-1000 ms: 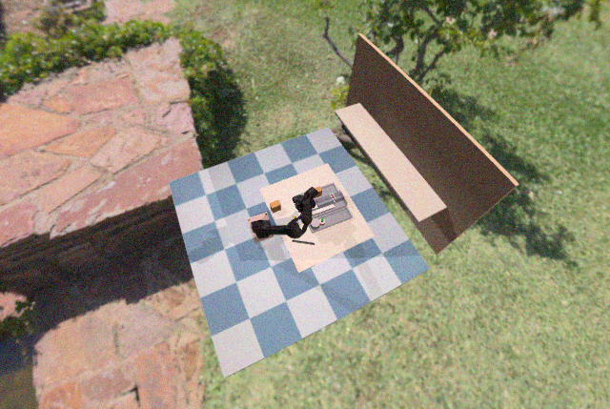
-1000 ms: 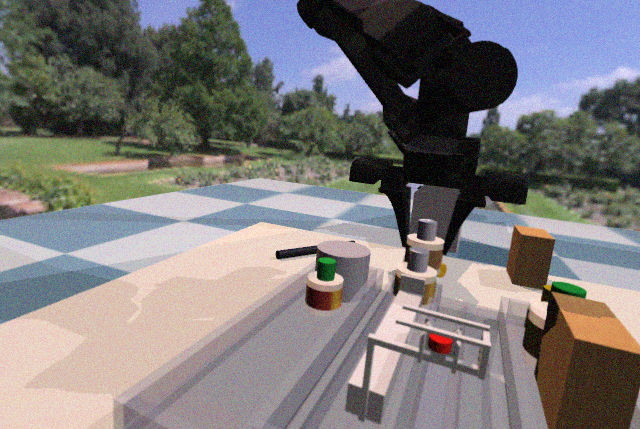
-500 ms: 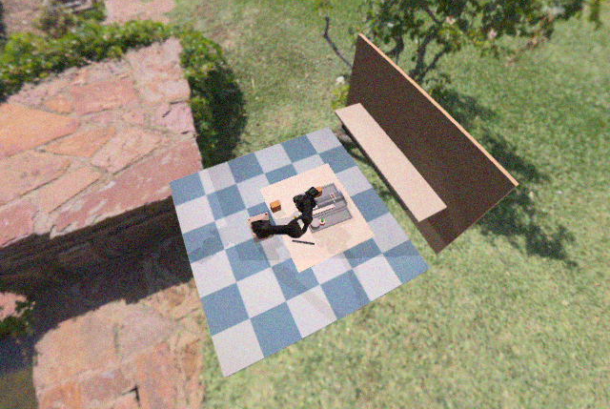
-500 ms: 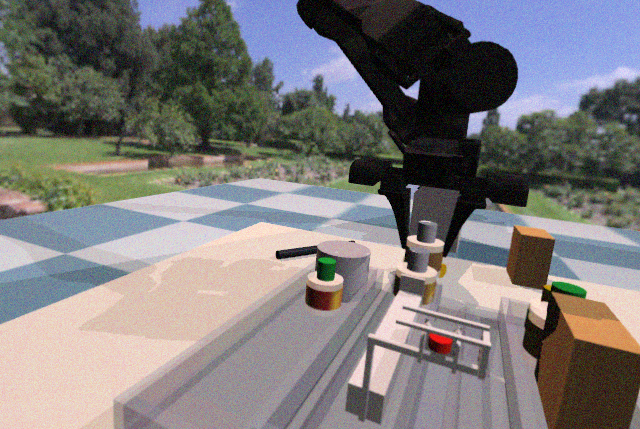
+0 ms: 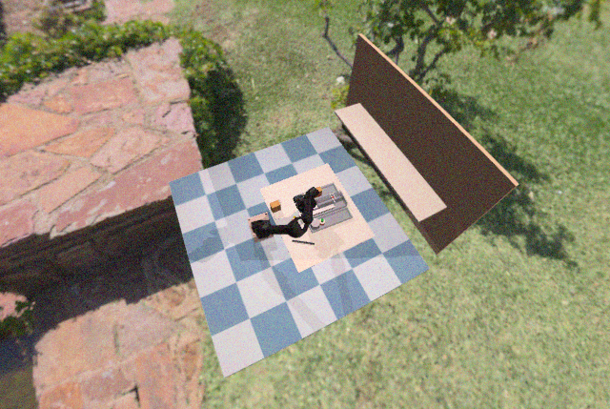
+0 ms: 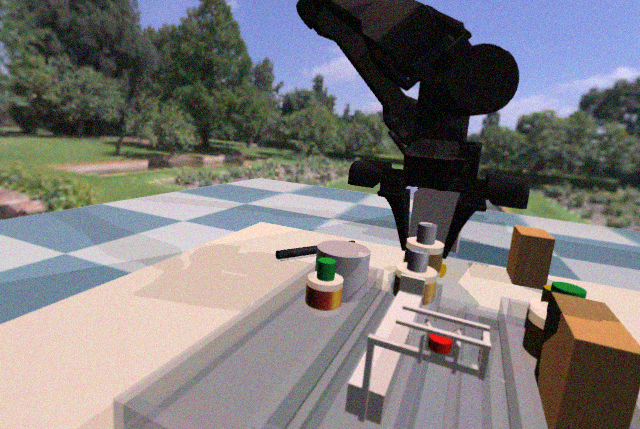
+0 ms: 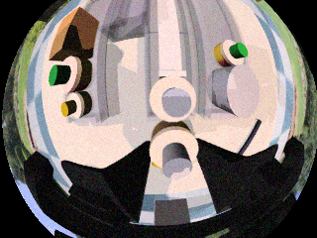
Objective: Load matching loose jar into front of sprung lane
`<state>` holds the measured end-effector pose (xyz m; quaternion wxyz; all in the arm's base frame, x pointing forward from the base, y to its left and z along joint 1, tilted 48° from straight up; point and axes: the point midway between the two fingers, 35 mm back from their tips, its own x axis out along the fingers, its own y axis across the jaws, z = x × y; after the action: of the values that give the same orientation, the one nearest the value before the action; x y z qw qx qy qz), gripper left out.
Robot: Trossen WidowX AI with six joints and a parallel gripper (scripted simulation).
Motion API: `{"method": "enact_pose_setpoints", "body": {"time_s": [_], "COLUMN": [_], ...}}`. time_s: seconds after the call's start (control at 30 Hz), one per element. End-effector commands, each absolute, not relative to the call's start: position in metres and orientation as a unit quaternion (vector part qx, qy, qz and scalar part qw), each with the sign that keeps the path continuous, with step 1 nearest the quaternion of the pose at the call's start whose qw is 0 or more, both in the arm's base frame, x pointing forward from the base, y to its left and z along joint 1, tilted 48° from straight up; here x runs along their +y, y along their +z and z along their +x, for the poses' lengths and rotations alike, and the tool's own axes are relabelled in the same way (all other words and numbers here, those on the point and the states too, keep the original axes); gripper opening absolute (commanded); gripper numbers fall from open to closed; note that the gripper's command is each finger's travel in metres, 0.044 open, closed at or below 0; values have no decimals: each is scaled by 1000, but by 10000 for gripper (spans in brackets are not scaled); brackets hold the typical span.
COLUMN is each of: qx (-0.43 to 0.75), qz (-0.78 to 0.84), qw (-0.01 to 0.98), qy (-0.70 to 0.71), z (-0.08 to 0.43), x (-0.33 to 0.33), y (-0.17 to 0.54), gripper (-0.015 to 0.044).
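Note:
My gripper (image 6: 424, 252) (image 7: 172, 145) is shut on a jar (image 6: 424, 245) (image 7: 157, 147) with a grey cap, cream shoulder and amber-brown body, held about upright. A matching grey-capped jar (image 6: 416, 272) (image 7: 156, 100) stands in the sprung lane against the end of the white pusher (image 6: 390, 328) (image 7: 169, 45). The held jar is directly in front of it, a little higher in the exterior view; the wrist view shows them very close, but contact cannot be told. The front stop and the held jar's base are hidden. In the top view the arm (image 5: 294, 228) hides both jars.
Beside the lane are a green-capped jar (image 6: 324, 296) (image 7: 226, 54) and a grey cylinder (image 6: 346, 269) (image 7: 244, 91). Opposite are another green-capped jar (image 6: 536, 316) (image 7: 74, 74), a yellow-capped jar (image 7: 76, 105) and orange blocks (image 6: 530, 256) (image 6: 584, 362). A wire guard (image 6: 431, 334) crosses the tray. A black rod (image 6: 295, 252) (image 5: 302, 241) lies nearby.

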<state>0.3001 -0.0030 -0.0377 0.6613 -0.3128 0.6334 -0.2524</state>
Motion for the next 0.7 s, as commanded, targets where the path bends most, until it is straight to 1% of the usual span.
{"method": "enact_pose_setpoints", "body": {"time_s": [0.0, 0.67], "qx": [628, 628], "qz": [-312, -312], "qw": [666, 666], "qy": [-253, -253], "z": [307, 314], "x": [-2, -1], "y": [-36, -36], "gripper": [0, 0]}}
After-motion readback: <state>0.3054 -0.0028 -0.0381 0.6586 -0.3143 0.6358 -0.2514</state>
